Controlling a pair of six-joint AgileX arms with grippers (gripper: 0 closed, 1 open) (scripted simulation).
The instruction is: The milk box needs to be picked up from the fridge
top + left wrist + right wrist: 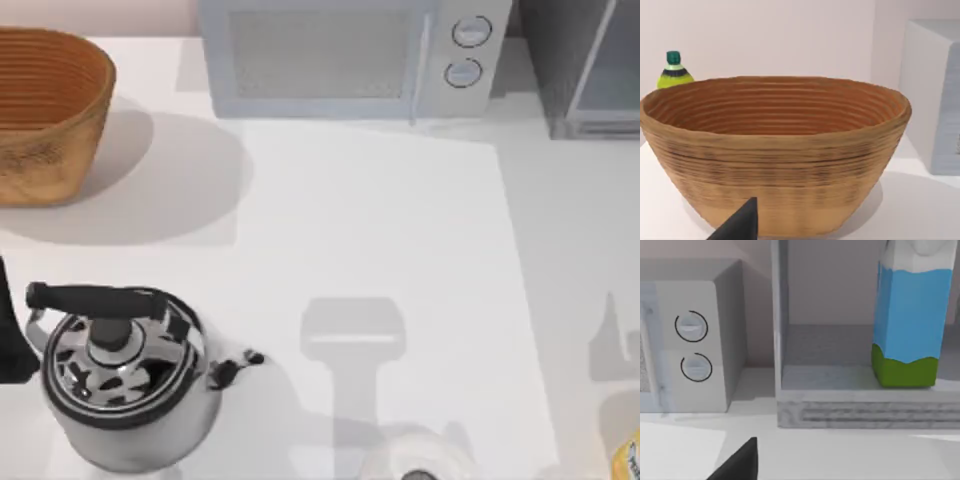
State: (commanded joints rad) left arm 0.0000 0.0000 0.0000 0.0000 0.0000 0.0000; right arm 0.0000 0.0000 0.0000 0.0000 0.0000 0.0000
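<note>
The milk box (910, 320) stands upright inside the fridge (865, 410), toward one side of its floor, with a white top, blue sides and a green base. The fridge's inside is open to the right wrist view. In the top view the fridge (585, 65) is at the table's far right corner. A dark part of my right gripper (737, 462) shows in front of the fridge, well short of the carton. A dark part of my left gripper (740, 225) faces the basket, far from the fridge.
A light-grey microwave (345, 55) with two dials stands just left of the fridge. A woven basket (45, 110) sits at the far left, with a green-capped bottle (674, 70) behind it. A steel kettle (120, 375) is at the near left. A yellow-labelled item (630, 458) lies at the near right edge.
</note>
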